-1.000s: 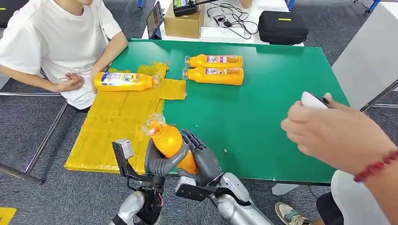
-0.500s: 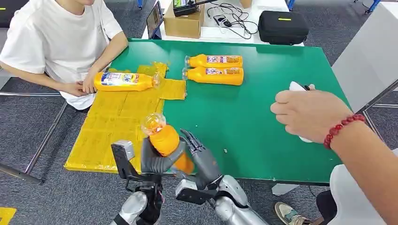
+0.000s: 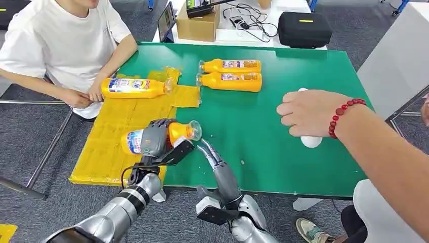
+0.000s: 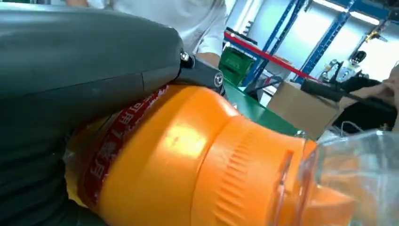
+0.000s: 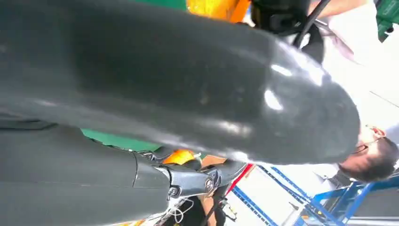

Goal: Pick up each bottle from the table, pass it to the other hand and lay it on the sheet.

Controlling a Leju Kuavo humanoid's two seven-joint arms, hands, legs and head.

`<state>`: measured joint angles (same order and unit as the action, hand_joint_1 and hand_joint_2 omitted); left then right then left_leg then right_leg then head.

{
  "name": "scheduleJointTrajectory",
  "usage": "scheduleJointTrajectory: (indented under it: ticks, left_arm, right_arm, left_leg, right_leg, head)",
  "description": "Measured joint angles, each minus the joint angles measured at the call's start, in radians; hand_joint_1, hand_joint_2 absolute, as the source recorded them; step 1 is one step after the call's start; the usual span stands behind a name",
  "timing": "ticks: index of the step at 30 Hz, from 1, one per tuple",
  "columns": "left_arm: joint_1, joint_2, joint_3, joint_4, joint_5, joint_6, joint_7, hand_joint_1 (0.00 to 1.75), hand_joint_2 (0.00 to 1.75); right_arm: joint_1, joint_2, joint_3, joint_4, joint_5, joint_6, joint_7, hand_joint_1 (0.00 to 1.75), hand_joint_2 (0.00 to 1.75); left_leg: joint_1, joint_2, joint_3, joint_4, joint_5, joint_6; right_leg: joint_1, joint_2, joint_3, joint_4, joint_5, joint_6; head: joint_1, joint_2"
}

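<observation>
1. Left robot hand (image 3: pixel 152 140): lower left of the head view, fingers wrapped round the held bottle (image 3: pixel 161 137). The bottle lies nearly level, clear cap toward frame centre, label end toward the left edge, over the near edge of the yellow sheet (image 3: pixel 109 147). The left wrist view shows the orange shoulder and cap close against the grey cover.

2. Right robot hand (image 3: pixel 210 152): lower centre, holding nothing, fingers stretched out just beside the bottle's cap and apart from it.

3. Step in hand, as judged: laying the passed bottle on the sheet. Lower it while level, so both ends meet the sheet together. Aim for bare sheet in the left half, well apart from the bottle on the sheet (image 3: pixel 133 87) at upper left. Loosen the fingers only once the bottle rests on the sheet, since a round body may roll toward the green bench (image 3: pixel 283 126).

4. Two bottles (image 3: pixel 230 74): upper centre, lying side by side on the bench, yet to be picked up.

5. Seated person (image 3: pixel 60 40): upper left, hands by the sheet's far corner. Keep the lowering clear of them.

6. Another person's hand (image 3: pixel 308 112): right of frame, over a white object on the bench.
</observation>
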<state>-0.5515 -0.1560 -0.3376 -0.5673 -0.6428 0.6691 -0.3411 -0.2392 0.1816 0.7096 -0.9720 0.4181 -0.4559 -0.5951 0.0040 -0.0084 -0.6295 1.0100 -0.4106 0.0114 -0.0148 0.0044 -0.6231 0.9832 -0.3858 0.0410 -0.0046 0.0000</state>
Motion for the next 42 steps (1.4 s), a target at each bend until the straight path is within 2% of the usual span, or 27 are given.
scheduleJointTrajectory:
  ticks: [7,11,20,25,26,27,28,29,30,33,35,42]
  left_arm:
    - [-0.042,-0.021,0.002,0.074,-0.03,-0.006,0.039,1.75,1.75]
    - [-0.064,-0.026,-0.031,0.124,-0.177,-0.026,0.165,1.75,1.75]
    - [-0.136,0.015,-0.16,0.188,-0.427,-0.28,0.434,1.75,1.75]
    - [-0.168,0.037,-0.193,0.202,-0.48,-0.327,0.478,1.75,1.75]
    - [-0.173,0.04,-0.198,0.205,-0.482,-0.335,0.48,1.57,1.75]
    - [-0.176,0.044,-0.201,0.208,-0.482,-0.341,0.48,1.52,1.75]
    - [-0.178,0.045,-0.202,0.21,-0.477,-0.345,0.478,1.29,1.75]
    - [-0.178,0.045,-0.202,0.211,-0.46,-0.346,0.472,0.17,1.75]
    - [-0.178,0.045,-0.2,0.211,-0.44,-0.349,0.462,0.07,1.75]
    - [-0.18,0.043,-0.169,0.214,-0.352,-0.393,0.408,0.07,1.75]
    - [-0.181,0.041,-0.135,0.214,-0.286,-0.429,0.364,0.0,1.75]
    - [-0.181,0.024,-0.04,0.215,-0.173,-0.495,0.311,0.0,1.75]
  right_arm:
    - [0.0,0.009,-0.012,0.002,0.001,0.017,-0.005,0.0,0.0]
    - [0.0,0.021,-0.014,0.013,-0.003,0.028,-0.019,0.0,0.0]
    - [0.001,0.026,-0.031,0.026,-0.011,0.052,-0.024,0.0,0.0]
    - [0.001,0.031,-0.043,0.034,-0.01,0.065,-0.024,0.0,0.0]
    - [0.001,0.033,-0.045,0.035,-0.01,0.069,-0.025,0.0,0.0]
    - [0.001,0.034,-0.046,0.037,-0.01,0.07,-0.025,0.0,0.0]
    - [0.001,0.035,-0.048,0.039,-0.01,0.07,-0.026,0.0,0.0]
    - [0.001,0.036,-0.05,0.041,-0.01,0.07,-0.027,0.0,0.0]
    - [0.001,0.037,-0.05,0.043,-0.01,0.07,-0.029,0.0,0.0]
    - [0.001,0.04,-0.053,0.049,-0.01,0.07,-0.034,0.0,0.0]
    - [0.001,0.041,-0.056,0.052,-0.011,0.07,-0.035,0.0,0.0]
    - [0.001,0.042,-0.063,0.06,-0.011,0.069,-0.041,0.0,0.0]
  left_leg:
    - [0.0,0.0,0.0,0.0,0.0,0.0]
    - [0.0,0.0,0.0,0.0,0.0,0.0]
    - [0.0,0.0,0.0,0.0,0.0,0.0]
    - [0.0,0.001,0.0,0.0,0.0,0.0]
    - [0.0,0.001,0.0,0.0,0.0,0.0]
    - [0.0,0.001,0.0,0.0,0.0,0.0]
    - [0.0,0.0,0.0,0.0,0.001,0.0]
    - [0.0,0.0,0.0,0.0,0.001,0.0]
    - [0.0,0.0,0.0,0.0,0.001,0.0]
    - [0.0,0.0,0.0,0.0,0.001,0.0]
    - [0.0,-0.001,0.0,0.0,0.001,0.0]
    - [0.0,-0.001,0.001,0.0,0.001,0.0]
  right_leg:
    - [0.0,0.0,0.0,0.0,0.0,0.0]
    - [0.0,0.0,0.0,0.0,0.0,0.0]
    - [0.0,0.0,0.001,0.0,0.0,0.0]
    - [0.001,0.0,0.0,0.0,0.0,0.0]
    - [0.001,0.0,0.0,0.0,0.0,0.0]
    - [0.001,0.0,0.001,0.0,0.0,0.0]
    - [0.001,0.0,0.001,0.0,0.0,0.0]
    - [0.001,0.0,0.001,0.0,0.0,0.0]
    - [0.001,0.0,0.001,0.0,0.0,0.0]
    - [0.001,-0.001,0.001,0.0,0.0,0.0]
    - [0.0,-0.001,0.002,0.0,0.0,0.0]
    - [0.0,-0.001,0.002,0.0,0.0,0.0]
  head:
    - [0.0,0.0]
    - [0.0,0.0]
    - [0.0,0.0]
    - [0.0,0.0]
    - [0.0,0.0]
    - [0.0,0.0]
    - [0.0,0.0]
    - [0.0,0.0]
    - [0.0,0.0]
    - [0.0,0.0]
    - [0.0,0.0]
    - [0.0,0.0]
